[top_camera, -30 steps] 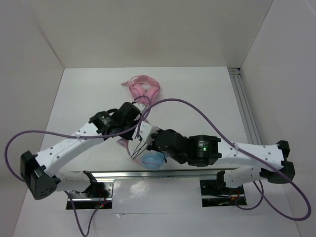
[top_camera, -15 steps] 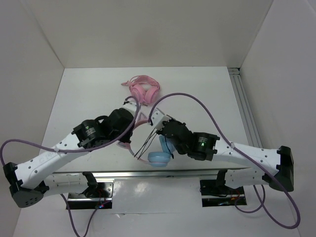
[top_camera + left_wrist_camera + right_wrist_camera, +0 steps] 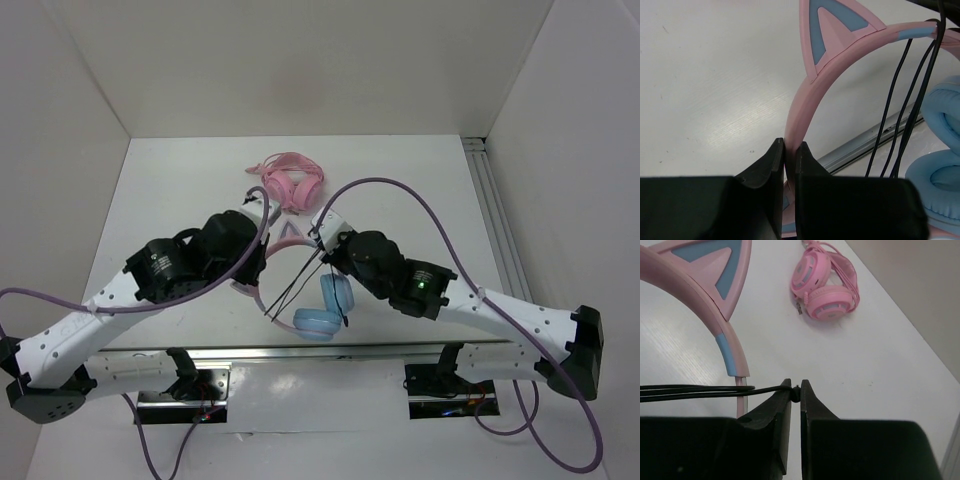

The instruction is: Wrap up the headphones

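The headphones (image 3: 322,308) have light blue ear cups, a pink headband with cat ears and a thin black cable (image 3: 293,290). My left gripper (image 3: 262,268) is shut on the headband (image 3: 799,102) and holds it up. In the left wrist view the cable (image 3: 900,115) runs in several strands beside the blue ear cups (image 3: 938,165). My right gripper (image 3: 322,243) is shut on the cable (image 3: 700,389) close to the headband (image 3: 725,340), above the ear cups.
All-pink headphones (image 3: 288,182) lie at the back middle of the white table (image 3: 420,190); they also show in the right wrist view (image 3: 825,285). A metal rail (image 3: 300,352) runs along the near edge. A slotted rail (image 3: 497,230) borders the right side.
The left gripper has risen, and the right one has moved slightly outward and back from the near edge. The right gripper has pulled the cable along with it. The ear cups have come into plain view.
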### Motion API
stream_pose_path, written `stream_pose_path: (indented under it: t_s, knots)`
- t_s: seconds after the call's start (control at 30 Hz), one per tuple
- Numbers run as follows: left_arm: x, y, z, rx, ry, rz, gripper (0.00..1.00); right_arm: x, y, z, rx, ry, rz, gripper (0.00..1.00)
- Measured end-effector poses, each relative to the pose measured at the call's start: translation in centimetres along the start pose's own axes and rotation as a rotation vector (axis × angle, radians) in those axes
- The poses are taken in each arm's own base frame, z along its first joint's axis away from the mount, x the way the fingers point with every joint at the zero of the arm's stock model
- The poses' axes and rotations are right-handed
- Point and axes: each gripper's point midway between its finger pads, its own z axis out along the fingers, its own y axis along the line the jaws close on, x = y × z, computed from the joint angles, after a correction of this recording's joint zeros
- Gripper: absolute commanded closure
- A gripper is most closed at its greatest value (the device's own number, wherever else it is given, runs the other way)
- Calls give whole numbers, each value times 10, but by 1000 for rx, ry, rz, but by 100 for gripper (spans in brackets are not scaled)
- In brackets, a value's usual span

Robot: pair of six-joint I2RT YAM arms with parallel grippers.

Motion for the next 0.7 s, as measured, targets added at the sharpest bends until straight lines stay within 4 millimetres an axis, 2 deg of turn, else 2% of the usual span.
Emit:
stream_pose_path:
  t_s: [0.17,0.23,0.33,0.47,0.7]
  knots:
    - [-15,3,-9,-24,-7,17,100,-5,-1,5,-36,-29,48,83]
    - [-20,5,-10,-41,-2,22,100,-4,-2,8,-39,-31,60,68]
    - [-24,5,-15,-36,10,36,100,11,-18,16,10,2,80,56]
    - [-35,7,-19,-13,-12,25,100,44,-35,26,54,80,106,55]
    - [-45,34,2,-66,25,1,100,54,-42,30,56,97,146,51]
